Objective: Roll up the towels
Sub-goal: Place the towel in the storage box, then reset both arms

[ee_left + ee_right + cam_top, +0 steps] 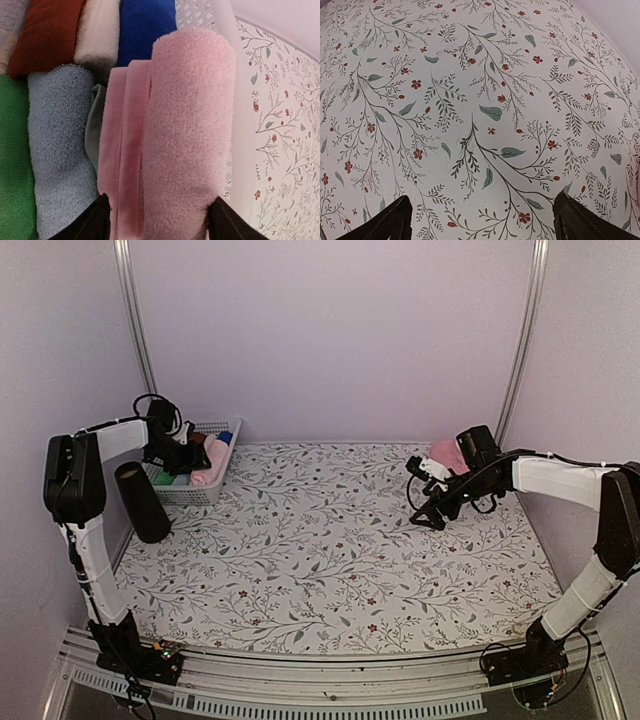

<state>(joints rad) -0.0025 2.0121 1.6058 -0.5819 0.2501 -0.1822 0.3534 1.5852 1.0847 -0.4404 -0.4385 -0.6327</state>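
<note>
A pale pink fluffy towel (185,125), rolled, lies in the white basket (195,496) at the back left; it also shows in the top view (210,468). My left gripper (159,220) is down in the basket. Its fingers touch both sides of the pink roll and are closed on it. A pale bluish-green terry roll (60,150) lies just left of the pink one. My right gripper (482,220) is open and empty, low over the bare floral tablecloth at the right (430,512).
The basket also holds dark red (45,35), white (97,30), royal blue (145,27) and bright green (12,165) cloths. A black cylinder (140,502) stands in front of the basket. A pink object (447,454) sits half hidden behind the right arm.
</note>
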